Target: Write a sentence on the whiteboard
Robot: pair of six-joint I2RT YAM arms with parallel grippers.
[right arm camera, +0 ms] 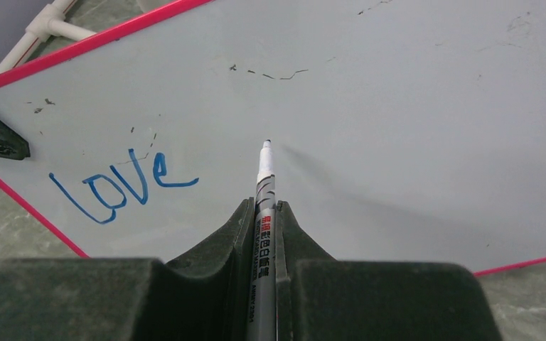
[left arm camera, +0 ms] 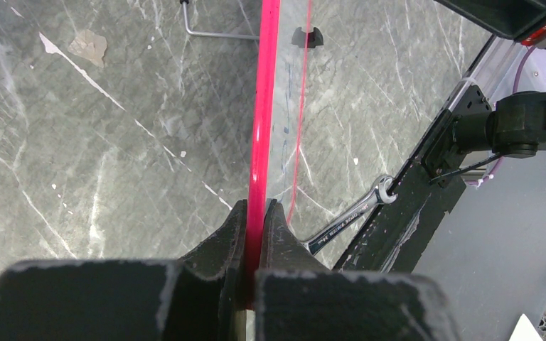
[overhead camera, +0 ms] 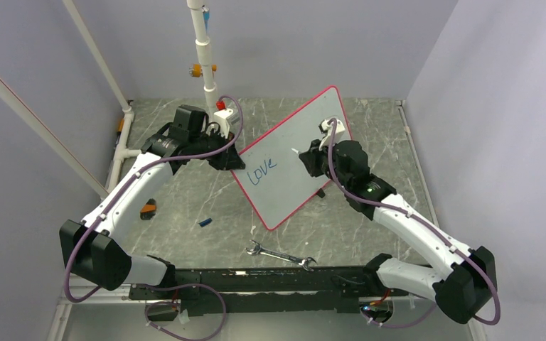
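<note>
The whiteboard (overhead camera: 295, 153), white with a red-pink rim, stands tilted up from the table. Only the blue word "love" (overhead camera: 262, 171) is written on it, also clear in the right wrist view (right arm camera: 121, 186). My left gripper (overhead camera: 229, 160) is shut on the board's red-pink rim (left arm camera: 259, 142) at its left edge and holds it up. My right gripper (overhead camera: 306, 158) is shut on a grey whiteboard marker (right arm camera: 264, 213). The marker's tip (right arm camera: 266, 144) points at the bare board (right arm camera: 398, 106), to the right of "love"; I cannot tell whether it touches.
A steel wrench (overhead camera: 280, 256) lies on the marble table near the front rail, also in the left wrist view (left arm camera: 348, 217). A small blue cap (overhead camera: 205, 222) and an orange-black item (overhead camera: 148, 209) lie at the left. White pipes (overhead camera: 202, 42) stand at the back.
</note>
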